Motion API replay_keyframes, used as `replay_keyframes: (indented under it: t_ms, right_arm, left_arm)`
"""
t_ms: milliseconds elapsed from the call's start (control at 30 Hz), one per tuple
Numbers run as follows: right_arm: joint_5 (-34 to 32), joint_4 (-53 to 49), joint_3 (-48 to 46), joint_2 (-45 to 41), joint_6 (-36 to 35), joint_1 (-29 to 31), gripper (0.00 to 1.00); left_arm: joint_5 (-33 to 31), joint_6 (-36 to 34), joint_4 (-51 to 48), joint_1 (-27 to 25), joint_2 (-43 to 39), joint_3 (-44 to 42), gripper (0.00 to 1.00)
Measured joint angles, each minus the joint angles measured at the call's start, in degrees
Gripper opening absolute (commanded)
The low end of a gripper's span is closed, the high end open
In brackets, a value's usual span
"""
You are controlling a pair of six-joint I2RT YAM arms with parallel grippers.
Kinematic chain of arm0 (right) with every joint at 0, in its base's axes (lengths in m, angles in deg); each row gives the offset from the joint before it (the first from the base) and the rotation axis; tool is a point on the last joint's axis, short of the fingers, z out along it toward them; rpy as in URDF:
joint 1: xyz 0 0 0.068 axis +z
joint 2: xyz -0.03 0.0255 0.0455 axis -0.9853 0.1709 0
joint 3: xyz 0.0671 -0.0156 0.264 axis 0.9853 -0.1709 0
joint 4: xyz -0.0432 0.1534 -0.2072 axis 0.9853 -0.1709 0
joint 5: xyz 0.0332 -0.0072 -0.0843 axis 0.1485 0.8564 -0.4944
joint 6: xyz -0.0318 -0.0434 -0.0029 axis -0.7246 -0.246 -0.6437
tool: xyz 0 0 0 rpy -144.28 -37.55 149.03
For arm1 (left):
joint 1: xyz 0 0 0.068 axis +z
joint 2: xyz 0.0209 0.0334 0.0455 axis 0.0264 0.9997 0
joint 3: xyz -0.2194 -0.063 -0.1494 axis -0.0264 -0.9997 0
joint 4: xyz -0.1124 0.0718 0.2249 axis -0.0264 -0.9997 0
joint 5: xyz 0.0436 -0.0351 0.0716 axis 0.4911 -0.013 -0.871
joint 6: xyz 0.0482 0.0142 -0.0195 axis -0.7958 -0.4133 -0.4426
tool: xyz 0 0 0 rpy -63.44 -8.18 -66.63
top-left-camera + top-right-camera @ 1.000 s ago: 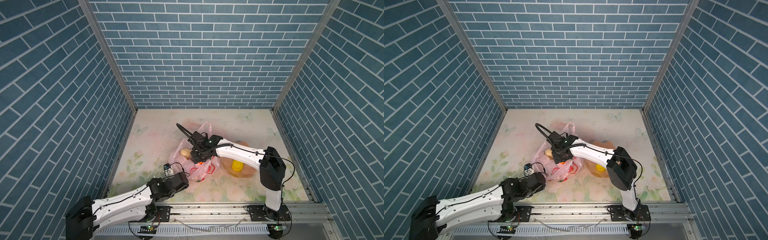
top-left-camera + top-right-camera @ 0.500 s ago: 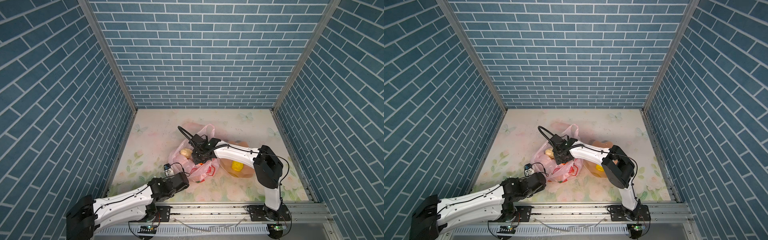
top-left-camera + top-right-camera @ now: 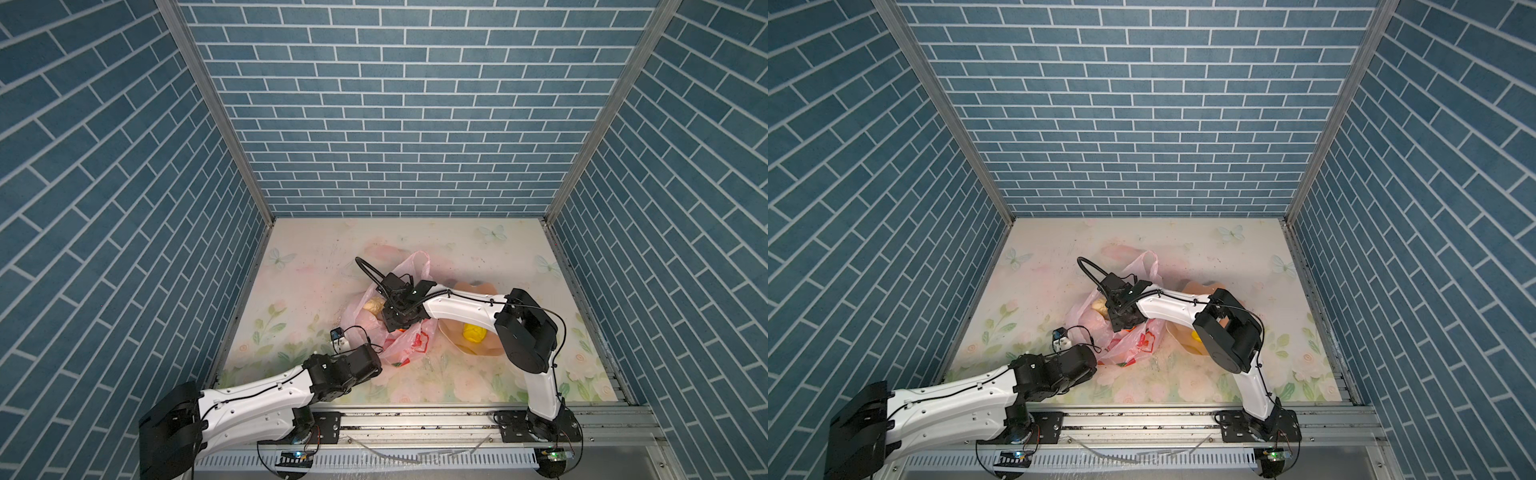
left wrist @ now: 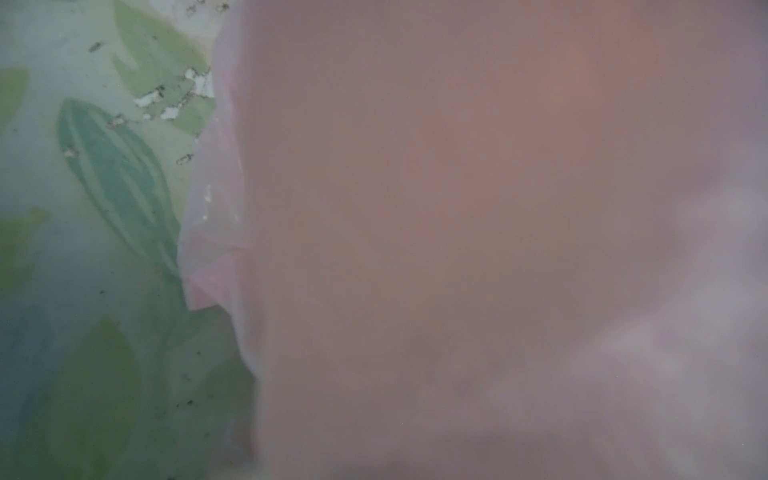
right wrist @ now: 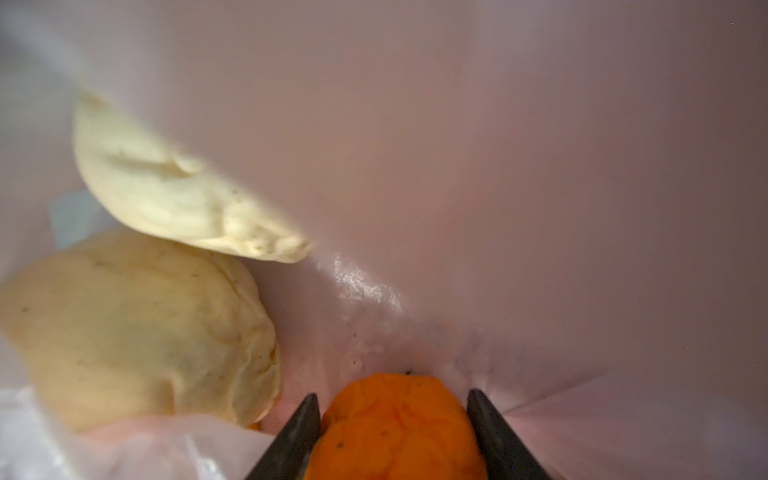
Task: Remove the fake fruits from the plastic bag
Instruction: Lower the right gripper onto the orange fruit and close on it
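Right gripper (image 5: 391, 395) around orange fruit (image 5: 399, 436), inside bag (image 5: 540, 166)

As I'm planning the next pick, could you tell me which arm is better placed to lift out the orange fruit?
Right, I'd say: its claw is inside the plastic bag, open around the orange fruit. The left arm sits outside, by the bag's edge.

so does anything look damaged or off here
The orange fruit between the fingers of the right gripper looks dented and creased, not round. The floral table print is chipped beside the plastic bag.
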Motion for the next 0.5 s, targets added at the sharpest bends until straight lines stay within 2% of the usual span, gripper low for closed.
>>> replay_keyframes:
  t_ms: [133,500]
  right_arm:
    - [0.2,0.2,-0.6,0.0,0.3,-0.1,0.65]
    - [0.2,-0.2,-0.7,0.0,0.3,-0.4,0.66]
  left_arm:
    - [0.1,0.0,0.1,0.0,0.4,0.0,0.14]
    - [0.2,0.3,-1.1,-0.2,-0.5,-0.5,0.14]
